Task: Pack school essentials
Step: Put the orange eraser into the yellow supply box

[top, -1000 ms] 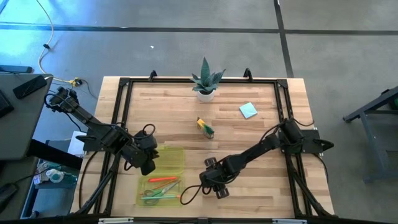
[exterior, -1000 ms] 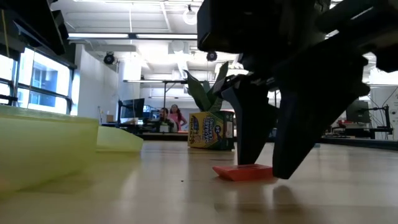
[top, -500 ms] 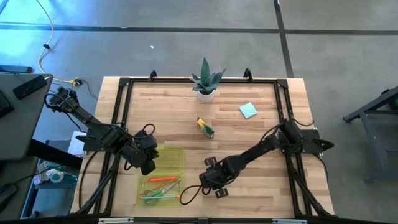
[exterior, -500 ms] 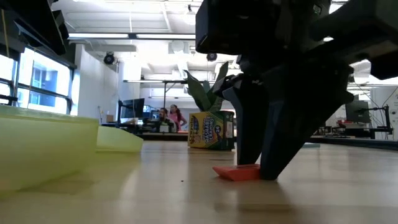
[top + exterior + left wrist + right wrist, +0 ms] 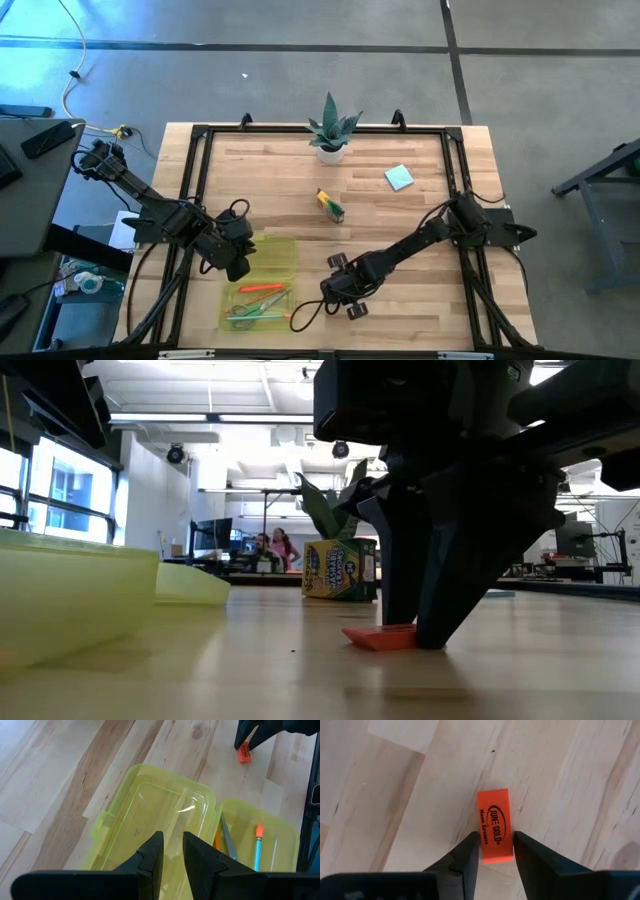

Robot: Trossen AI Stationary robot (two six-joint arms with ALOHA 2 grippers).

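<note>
The tiny red eraser (image 5: pixel 495 825) lies flat on the wood table, and my right gripper (image 5: pixel 494 851) is shut on it near the table's front middle (image 5: pixel 340 290). In the high view the gripper hides the eraser. My left gripper (image 5: pixel 171 847) hangs over the open lid (image 5: pixel 160 815) of the yellow-green case (image 5: pixel 262 280), its fingers almost together and holding nothing. The case's base holds green-handled scissors (image 5: pixel 245 310), an orange pencil (image 5: pixel 262 288) and a blue pencil (image 5: pixel 258 847). The crayon box (image 5: pixel 331 204) and the light blue note pad (image 5: pixel 399 178) rest on the table farther back. My right gripper pinches the eraser's end (image 5: pixel 496 854) between its two fingers, one finger (image 5: pixel 467 855) on each long side. The fingers come from above, pointing down (image 5: pixel 440 610). The eraser (image 5: pixel 382 637) lies flat on the tabletop.
A spiky plant in a white pot (image 5: pixel 330 132) stands at the far edge's middle. A black frame (image 5: pixel 200 140) runs round the tabletop. Bare wood lies between the case and the right gripper, and on the table's right half.
My right gripper's fingers have shut on the eraser: in the low view the gap between them has narrowed until both fingers meet it. The eraser has stayed flat on the table. My left arm has kept still.
</note>
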